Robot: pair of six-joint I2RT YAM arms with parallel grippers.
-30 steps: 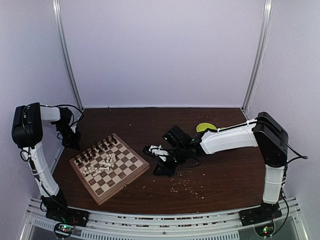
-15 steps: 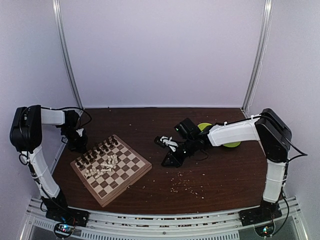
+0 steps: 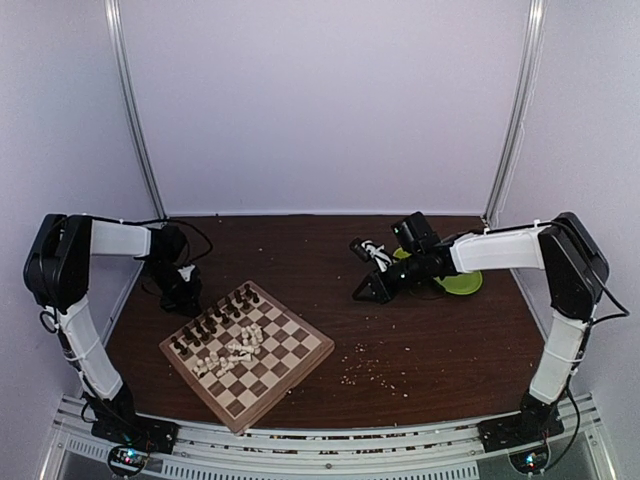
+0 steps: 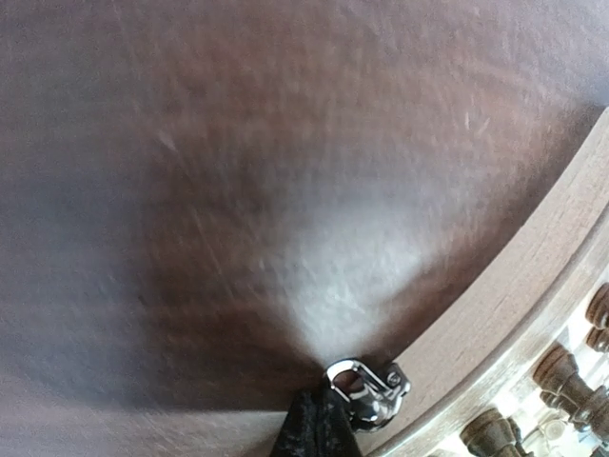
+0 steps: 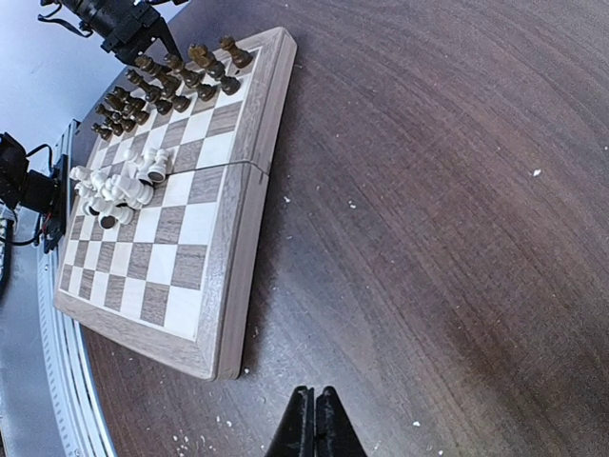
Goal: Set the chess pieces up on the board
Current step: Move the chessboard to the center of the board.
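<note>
Left gripper [image 3: 185,296]: fingertips pressed together, nothing between them. The wrist view shows the black tips [image 4: 319,430] just beside a small metal clasp [image 4: 367,388] fixed to the board's [image 3: 283,386] light wood border; contact with the clasp cannot be confirmed. The gripper sits low over the dark table [image 3: 300,250], at the board's far-left edge.

Right gripper [image 3: 370,290]: jaws closed, holding nothing; its 2 fingers [image 5: 303,428] meet in a thin line. It hangs over bare table well apart from the board [image 5: 181,271], right of centre, with the green plate [image 3: 462,284] just behind the arm.

The board lies turned diamond-wise at left front of the table. Dark pieces [image 3: 215,318] stand upright, crowded along its far-left edge [image 5: 162,86], nearest the left gripper. Cream pieces [image 3: 240,346] are bunched near the board's middle, by the fold seam [image 5: 114,186], several of them lying on their sides.

White crumbs [image 3: 375,372] are scattered over the table to the right of the board.
</note>
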